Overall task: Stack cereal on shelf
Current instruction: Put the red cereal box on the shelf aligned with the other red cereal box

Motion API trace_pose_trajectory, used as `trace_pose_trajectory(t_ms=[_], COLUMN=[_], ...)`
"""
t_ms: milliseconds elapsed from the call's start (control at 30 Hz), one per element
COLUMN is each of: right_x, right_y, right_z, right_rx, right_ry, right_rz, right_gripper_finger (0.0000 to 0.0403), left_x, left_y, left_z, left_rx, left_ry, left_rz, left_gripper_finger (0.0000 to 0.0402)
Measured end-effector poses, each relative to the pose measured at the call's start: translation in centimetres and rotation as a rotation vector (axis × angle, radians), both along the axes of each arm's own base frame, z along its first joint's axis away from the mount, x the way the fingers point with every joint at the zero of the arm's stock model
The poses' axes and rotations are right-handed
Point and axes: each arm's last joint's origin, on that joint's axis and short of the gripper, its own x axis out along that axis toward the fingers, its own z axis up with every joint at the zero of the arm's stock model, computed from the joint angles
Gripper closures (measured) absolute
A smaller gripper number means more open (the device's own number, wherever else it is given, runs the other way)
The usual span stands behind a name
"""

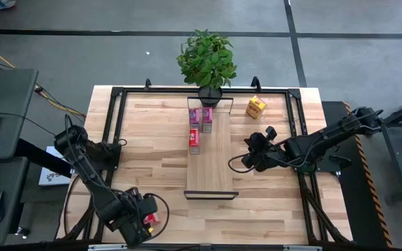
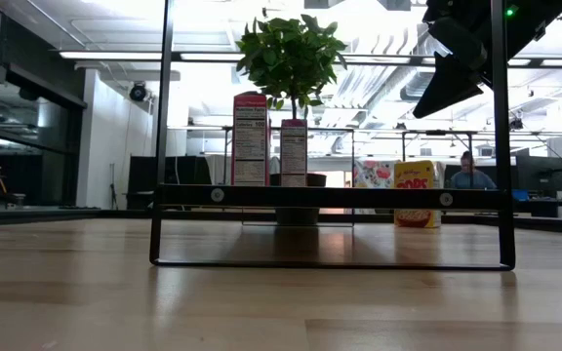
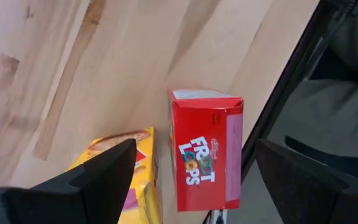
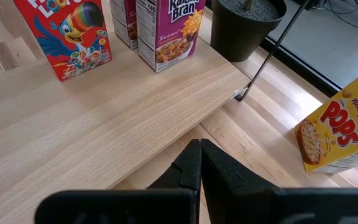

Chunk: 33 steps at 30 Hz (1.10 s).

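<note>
The shelf (image 1: 211,157) is a long light-wood board on a black frame in the middle of the table. Two pink boxes (image 1: 201,116) and a red box (image 1: 194,139) stand on its far end; they also show in the right wrist view (image 4: 166,31). A yellow box (image 1: 256,107) stands on the table to the right of the shelf. My left gripper (image 3: 191,180) is open at the table's near left edge, its fingers on either side of a red box (image 3: 207,155) without touching it. A second yellow box (image 3: 135,180) lies beside that one. My right gripper (image 4: 201,165) is shut and empty at the shelf's right edge.
A potted plant (image 1: 208,63) stands at the far end of the shelf. A black metal frame (image 1: 117,125) runs around the table top. Bare wood lies at the near half of the shelf and on the table to either side of it.
</note>
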Motion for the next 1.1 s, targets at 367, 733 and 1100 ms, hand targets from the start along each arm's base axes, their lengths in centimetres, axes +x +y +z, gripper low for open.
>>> trace_pose_trajectory(t_ms=[367, 733, 1100], right_x=[-0.2, -0.9, -0.8], right_y=[-0.1, -0.3, -0.3], right_z=[-0.8, -3.3, -3.3], right_rx=[-0.001, 0.025, 0.026], right_ry=[0.001, 0.009, 0.004], right_rz=[0.000, -0.013, -0.009], right_gripper_finger=[0.0402, 0.0402, 0.0402], left_x=[0.2, 1.0, 1.4], left_y=[-0.2, -0.5, -0.9], left_z=[-0.4, -1.8, -3.1], left_rx=[0.001, 0.022, 0.021], left_ry=[0.001, 0.054, 0.116], left_rz=[0.039, 0.020, 0.016], left_gripper_finger=[0.0080, 0.0080, 0.0080])
